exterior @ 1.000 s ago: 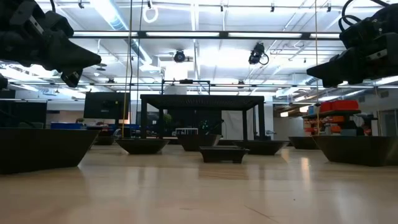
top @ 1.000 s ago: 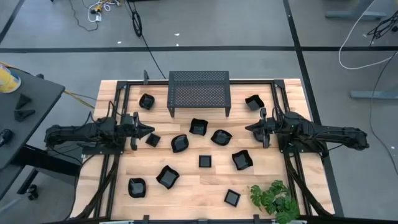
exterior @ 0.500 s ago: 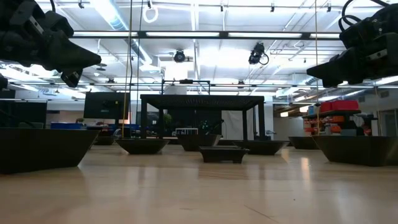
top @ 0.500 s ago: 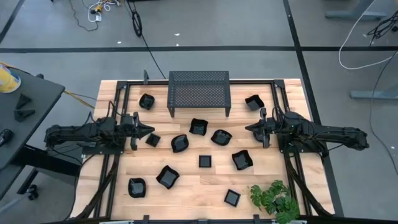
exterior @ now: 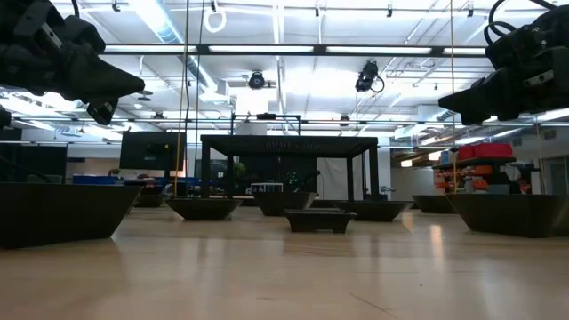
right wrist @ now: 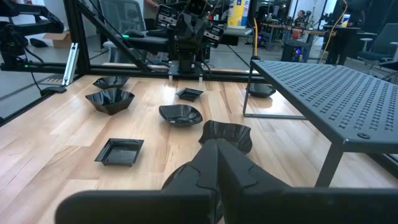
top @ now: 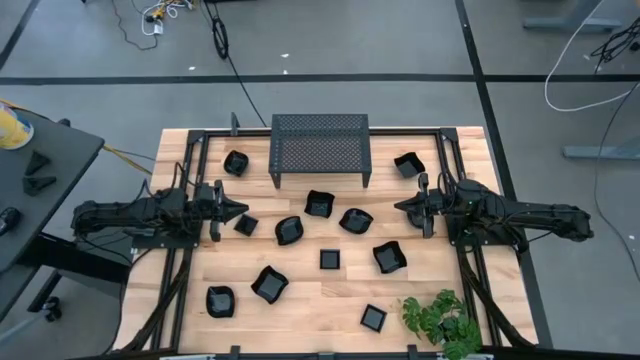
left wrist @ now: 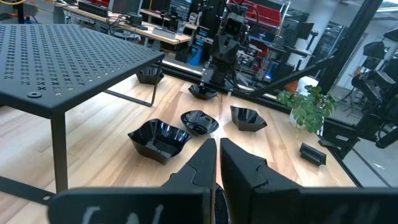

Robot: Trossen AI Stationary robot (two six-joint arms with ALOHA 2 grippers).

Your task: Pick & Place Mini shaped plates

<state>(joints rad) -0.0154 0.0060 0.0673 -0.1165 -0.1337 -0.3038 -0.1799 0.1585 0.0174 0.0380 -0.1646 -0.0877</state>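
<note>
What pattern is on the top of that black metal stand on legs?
The stand top is black metal punched with rows of small cross-shaped holes, clearest in the left wrist view.

stand point(top: 321, 147): black perforated metal, on legs, at table's point(top: 300, 300) far edge | plant point(top: 441, 320): green, well apart from stand, near corner

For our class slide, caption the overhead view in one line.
Two robot arms wait, left gripper and right gripper shut, around scattered black plates.
</note>
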